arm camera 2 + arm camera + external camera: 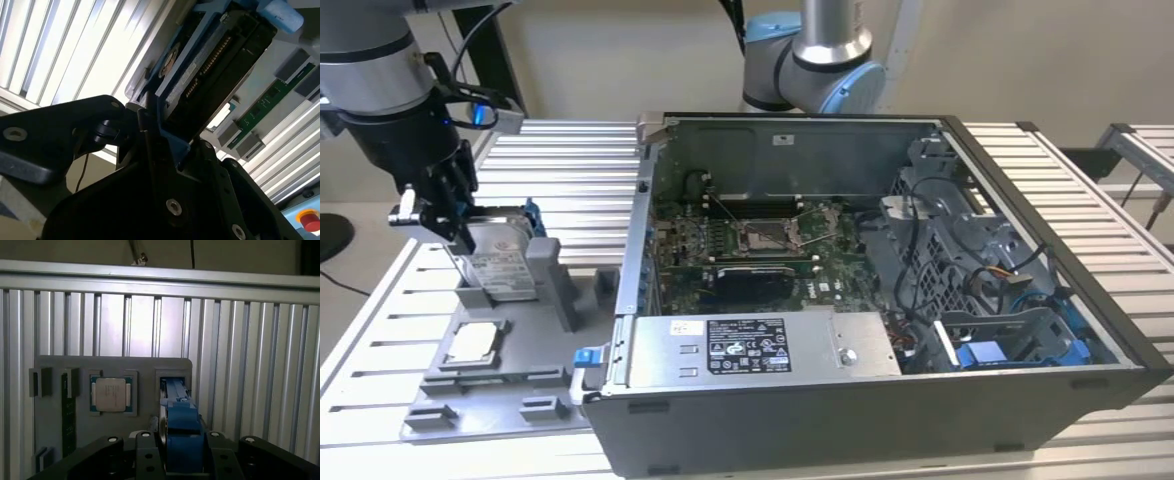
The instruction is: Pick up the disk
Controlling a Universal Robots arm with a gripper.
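The disk [502,262] is a silver-grey drive with a white label in a blue bracket. It stands on edge at the back of the grey fixture [494,405], at the exterior view's left. My gripper [444,222] reaches down onto its upper edge, with the jaws closed against the two sides. In the first wrist view the blue bracket of the disk [181,412] runs between my black fingers [145,455]. The second wrist view shows the disk [220,60] from its edge, connector pins visible, clamped at the gripper [162,132].
A square silver chip [472,343] [112,394] lies in the fixture beside the disk, and a memory stick [66,410] stands further along. An open computer case [854,425] fills the slatted table's middle. A second arm [814,60] stands behind it.
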